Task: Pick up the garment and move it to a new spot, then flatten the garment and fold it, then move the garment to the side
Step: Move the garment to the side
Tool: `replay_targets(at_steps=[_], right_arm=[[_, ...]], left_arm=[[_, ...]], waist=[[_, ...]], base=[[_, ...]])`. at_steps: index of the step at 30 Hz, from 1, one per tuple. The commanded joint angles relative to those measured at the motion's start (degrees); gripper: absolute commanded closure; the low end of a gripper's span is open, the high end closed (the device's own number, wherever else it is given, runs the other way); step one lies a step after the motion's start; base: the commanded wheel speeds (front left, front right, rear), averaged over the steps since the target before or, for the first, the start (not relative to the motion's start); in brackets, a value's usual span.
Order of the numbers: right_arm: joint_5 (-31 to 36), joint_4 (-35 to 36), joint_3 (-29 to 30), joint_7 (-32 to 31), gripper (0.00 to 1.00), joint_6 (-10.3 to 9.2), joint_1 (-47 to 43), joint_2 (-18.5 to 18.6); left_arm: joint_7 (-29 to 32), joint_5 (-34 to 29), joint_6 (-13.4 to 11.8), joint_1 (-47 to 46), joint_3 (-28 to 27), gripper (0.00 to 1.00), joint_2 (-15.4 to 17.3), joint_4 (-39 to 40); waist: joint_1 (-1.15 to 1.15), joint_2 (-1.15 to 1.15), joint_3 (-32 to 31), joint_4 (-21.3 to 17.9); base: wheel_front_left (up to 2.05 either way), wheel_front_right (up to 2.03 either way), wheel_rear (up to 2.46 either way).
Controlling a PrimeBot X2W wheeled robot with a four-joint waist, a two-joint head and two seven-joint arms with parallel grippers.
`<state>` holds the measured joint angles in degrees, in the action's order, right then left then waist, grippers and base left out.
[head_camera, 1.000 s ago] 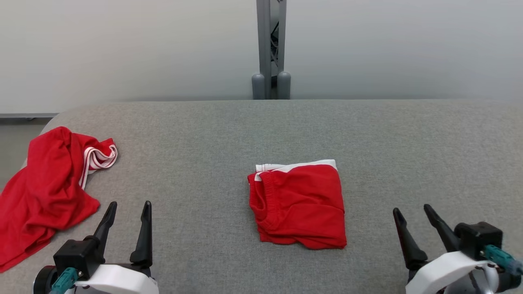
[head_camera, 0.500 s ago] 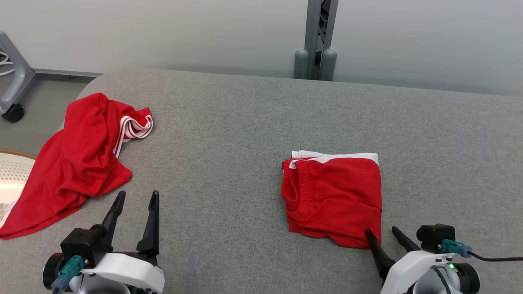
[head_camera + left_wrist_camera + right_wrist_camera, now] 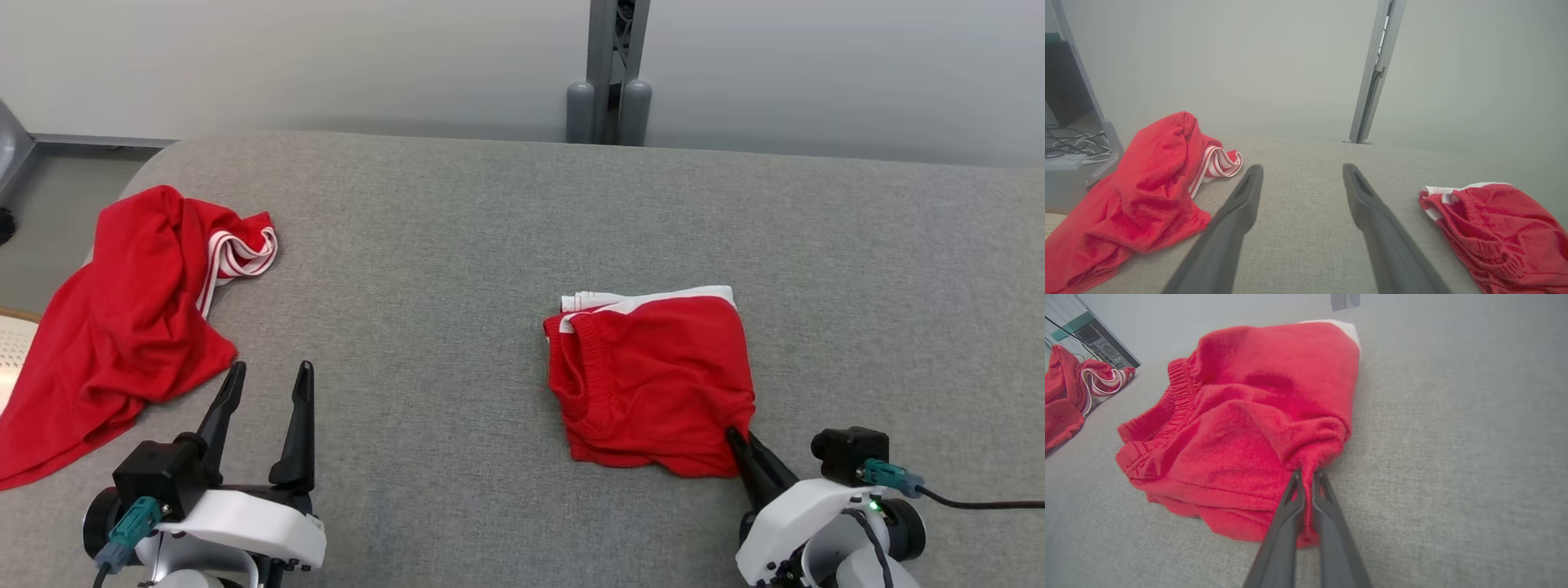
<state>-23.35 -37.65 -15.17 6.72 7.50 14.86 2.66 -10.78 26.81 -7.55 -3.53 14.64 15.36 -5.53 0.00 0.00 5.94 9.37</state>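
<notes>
Inspecting the head view, I find the folded red garment (image 3: 649,380) lying on the grey padded table (image 3: 457,245), at about 4 o'clock from the middle of the view. White trim shows along its 12 o'clock edge and an elastic waistband along its 9 o'clock edge.

The right gripper (image 3: 739,441) sits at the garment's 5 o'clock corner. In the right wrist view the right gripper (image 3: 1306,473) has its fingers pressed together, pinching a gathered tuck of that corner; the cloth bunches up where they bite.

The left gripper (image 3: 271,367) stands at 7 o'clock of the head view, fingers spread and holding nothing, above bare table. The left wrist view shows the left gripper (image 3: 1302,167) pointing between the two garments, touching neither.

Surroundings: a crumpled red garment (image 3: 122,327) with red-and-white striped trim lies at 9 o'clock, draping over the table's edge, just beside the left gripper and well apart from the folded one. A grey post (image 3: 608,73) rises behind the table at 12 o'clock. A black cable (image 3: 980,504) trails from the right wrist toward 3 o'clock. A pale perforated object (image 3: 12,351) shows at the 9 o'clock margin, partly under the crumpled garment; I cannot identify it.
</notes>
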Motion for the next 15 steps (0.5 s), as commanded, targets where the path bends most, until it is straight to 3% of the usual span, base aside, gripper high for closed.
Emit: replay_targets(at_steps=[1,7,15], right_arm=[[0.8,-0.1,0.6,1.0,1.0,-0.02,0.7,0.5],[7.5,1.1,3.9,2.4,1.0,-0.02,0.3,0.5],[12.0,4.8,8.1,1.8,1.0,-0.03,-1.3,0.6]], left_arm=[[-0.4,0.4,0.3,-1.0,-0.2,0.0,0.1,0.0],[-0.7,0.4,0.8,-2.3,0.1,0.0,0.4,0.1],[0.1,-0.7,2.1,-5.6,0.9,0.0,1.9,1.9]], waist=[[0.0,0.0,0.5,-1.2],[0.0,0.0,2.6,-7.2],[0.0,0.0,7.3,-18.6]], base=[[0.0,0.0,0.0],[0.0,0.0,0.0],[0.0,0.0,0.0]])
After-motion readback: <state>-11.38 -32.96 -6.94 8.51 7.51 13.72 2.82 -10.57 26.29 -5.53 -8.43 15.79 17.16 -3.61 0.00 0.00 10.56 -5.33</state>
